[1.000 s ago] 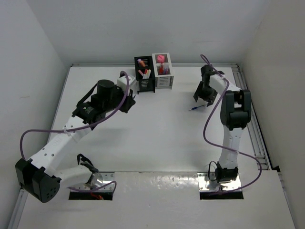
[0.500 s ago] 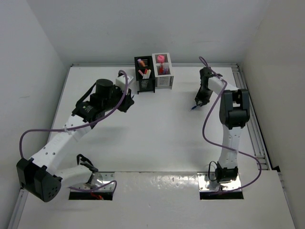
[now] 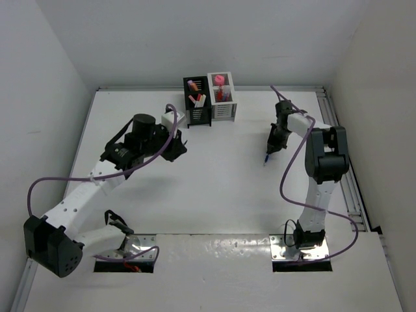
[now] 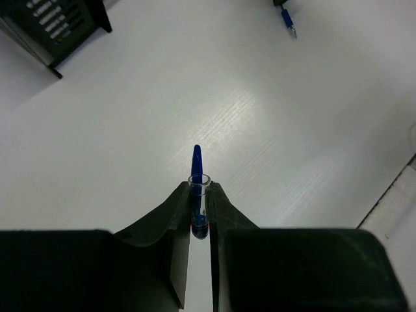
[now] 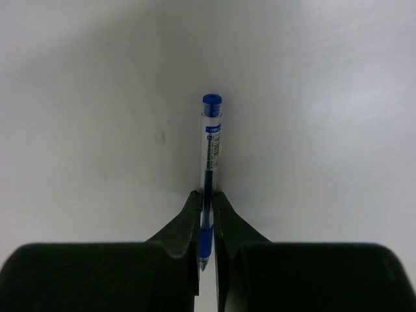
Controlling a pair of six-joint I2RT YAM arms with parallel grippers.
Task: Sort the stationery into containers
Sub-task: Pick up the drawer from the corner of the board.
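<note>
While left pincer (image 4: pixel 199 195) and right pincer (image 5: pixel 207 198) clench blue pens (image 4: pixel 196 159) (image 5: pixel 210 143), white table (image 3: pixel 221 182), white walls (image 3: pixel 195 39).

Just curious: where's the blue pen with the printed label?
The labelled blue pen is clamped in the right gripper, mid right wrist view; from above, over the right side of the table, right of the containers.

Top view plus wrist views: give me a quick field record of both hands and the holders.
left hand: shut on blue-capped pen, over the table short of the black holder
right hand: shut on blue pen, out to the right of the holders
black holder: orange, white and pink items standing inside
white holder: pink and red items inside; joined to black holder
</note>
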